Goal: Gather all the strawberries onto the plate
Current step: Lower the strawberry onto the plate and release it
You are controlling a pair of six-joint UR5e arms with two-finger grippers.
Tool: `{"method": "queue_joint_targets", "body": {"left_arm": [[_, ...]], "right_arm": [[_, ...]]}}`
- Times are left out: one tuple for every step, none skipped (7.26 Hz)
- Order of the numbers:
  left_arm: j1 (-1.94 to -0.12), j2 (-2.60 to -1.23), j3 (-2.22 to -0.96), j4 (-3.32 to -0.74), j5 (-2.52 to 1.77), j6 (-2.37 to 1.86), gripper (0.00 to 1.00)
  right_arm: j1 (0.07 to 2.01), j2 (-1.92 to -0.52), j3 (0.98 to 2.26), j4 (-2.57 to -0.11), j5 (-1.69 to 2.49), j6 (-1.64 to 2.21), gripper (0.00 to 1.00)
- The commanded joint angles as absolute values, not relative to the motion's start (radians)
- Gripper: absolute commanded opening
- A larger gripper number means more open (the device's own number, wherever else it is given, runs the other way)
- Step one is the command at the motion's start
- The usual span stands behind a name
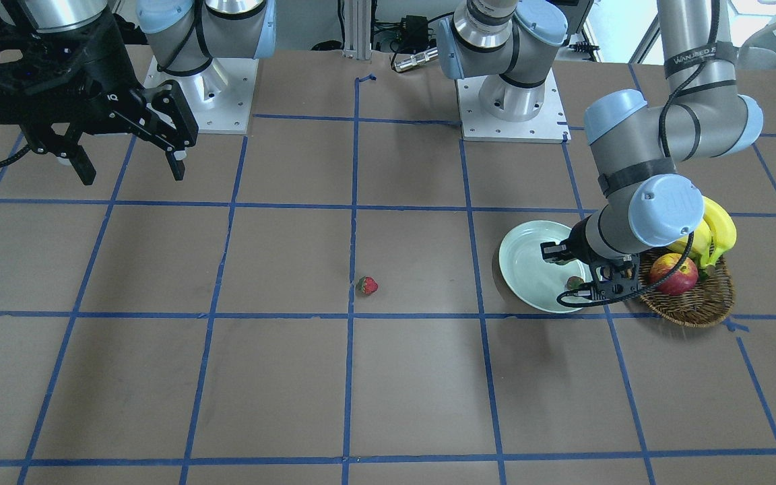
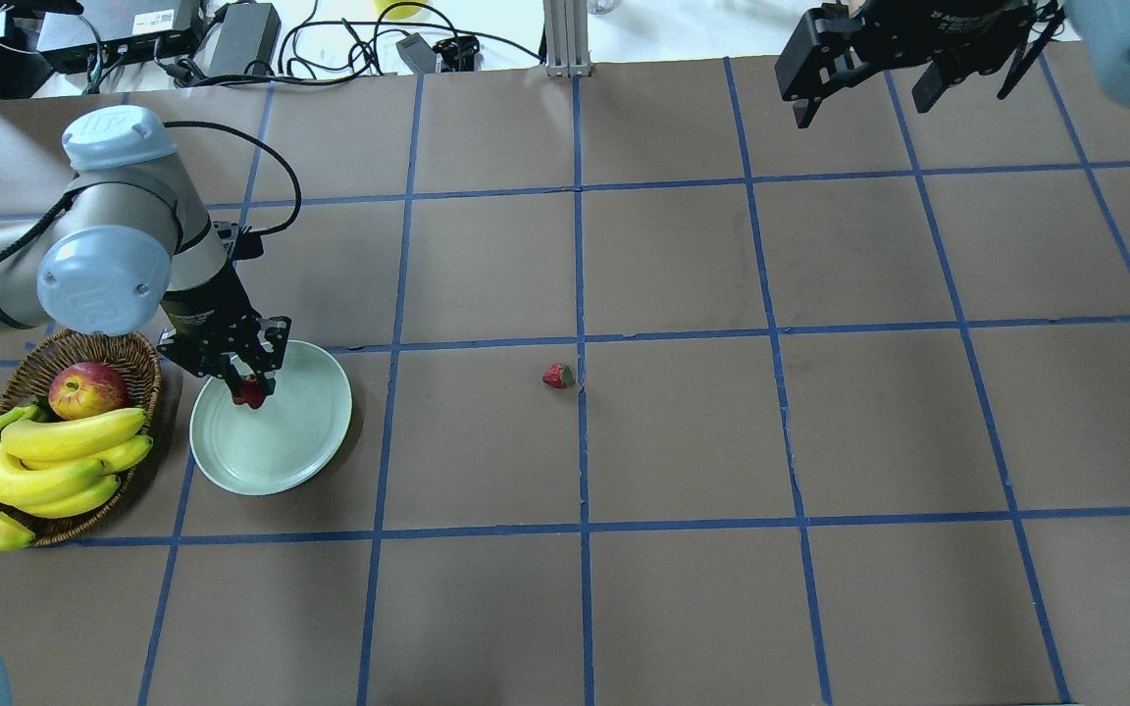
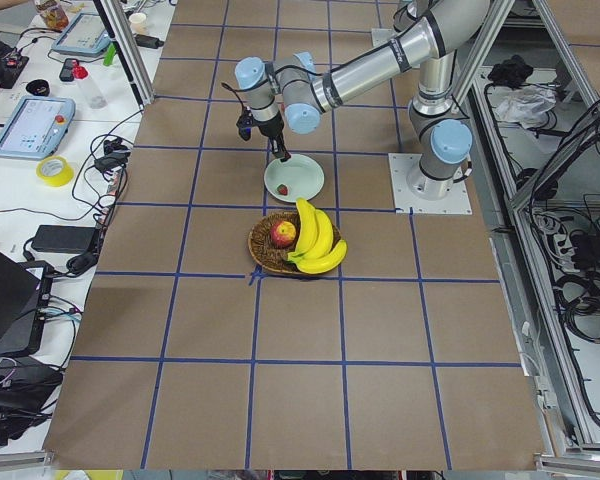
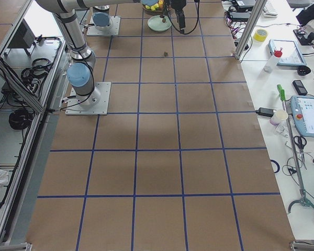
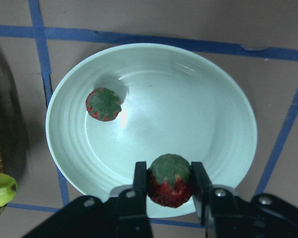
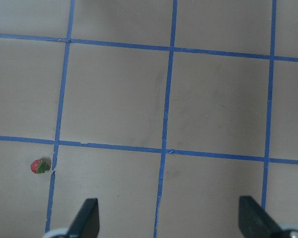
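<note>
My left gripper (image 2: pixel 251 390) is shut on a strawberry (image 5: pixel 170 174) and holds it above the pale mint-green plate (image 5: pixel 198 114). A second strawberry (image 5: pixel 103 104) lies inside the plate. A third strawberry (image 2: pixel 557 376) lies alone on the table near the middle, next to a blue tape line; it also shows in the right wrist view (image 6: pixel 38 166). My right gripper (image 1: pixel 131 174) is open and empty, high above the table on the far side from the plate.
A brown wicker basket (image 2: pixel 133 363) stands right beside the plate, holding a red-yellow apple (image 2: pixel 86 389) and a bunch of bananas (image 2: pixel 55 461). The brown table (image 2: pixel 683 441) has a blue tape grid. The arm bases (image 1: pixel 512 111) stand at the back.
</note>
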State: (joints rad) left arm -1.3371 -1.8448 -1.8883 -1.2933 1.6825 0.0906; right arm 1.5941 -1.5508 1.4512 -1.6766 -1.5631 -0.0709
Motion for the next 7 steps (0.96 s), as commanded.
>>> {"method": "queue_joint_targets", "body": {"left_arm": [[-1.327, -1.89, -1.904, -1.273, 1.754, 0.084, 0.0], [-1.327, -1.904, -1.904, -1.264, 1.758, 0.084, 0.05], [-1.327, -1.91, -1.905, -1.258, 1.756, 0.081, 0.72], [-1.327, -1.91, -1.901, -1.249, 1.756, 0.083, 1.0], [-1.327, -1.896, -1.89, -1.249, 1.753, 0.074, 1.0], [-1.333, -1.884, -1.85, -1.249, 1.741, 0.054, 1.0], [-1.366, -1.878, -1.798, -1.258, 1.692, 0.054, 1.0]], "right_arm": [[1.595, -1.551, 1.451, -1.677, -1.563, -0.072, 1.0], [1.594, -1.551, 1.451, -1.677, -1.563, -0.071, 1.0], [1.594, -1.551, 1.451, -1.677, -1.563, -0.072, 1.0], [1.594, -1.551, 1.451, -1.677, -1.563, -0.072, 1.0], [1.595, -1.551, 1.451, -1.677, -1.563, -0.072, 1.0], [1.595, -1.551, 1.451, -1.677, -1.563, -0.071, 1.0], [1.594, -1.551, 1.451, -1.677, -1.563, -0.072, 1.0]]}}
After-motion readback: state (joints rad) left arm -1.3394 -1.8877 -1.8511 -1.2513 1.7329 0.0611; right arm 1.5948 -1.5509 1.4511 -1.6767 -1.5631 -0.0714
